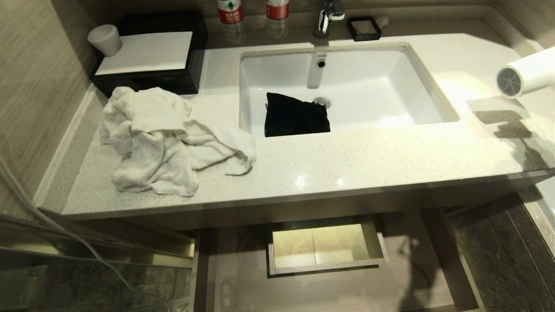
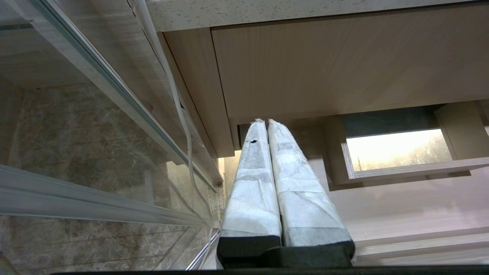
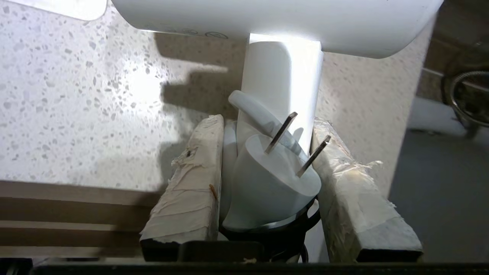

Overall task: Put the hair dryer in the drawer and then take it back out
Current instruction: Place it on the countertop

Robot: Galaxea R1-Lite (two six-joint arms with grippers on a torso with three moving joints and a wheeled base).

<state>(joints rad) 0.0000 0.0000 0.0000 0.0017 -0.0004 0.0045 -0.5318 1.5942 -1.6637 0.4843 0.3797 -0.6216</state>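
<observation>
White plastic catches the light at the far right of the desk (image 1: 347, 160): the hair dryer (image 1: 527, 74) hangs just above the speckled stone, its barrel level and the round mesh grille facing the sink (image 1: 347, 86). Its shadow on the stone suggests it is clear of the surface, though I cannot be sure. From the right wrist view, the right pincer (image 3: 267, 160) is clamped about the dryer's handle, the two taped fingers (image 3: 191, 191) standing partly apart with the handle and the white plug (image 3: 267, 183) squeezed between them. Gripping low on the handle seemingly leaves the barrel free to go into a space first. Below the desk's edge the drawer (image 1: 327, 247) stands pulled out with nothing visible inside. The right arm itself is out of the head view. The left pincer (image 2: 267, 126) hangs low beside the cabinet, fingers pressed together, holding nothing.
</observation>
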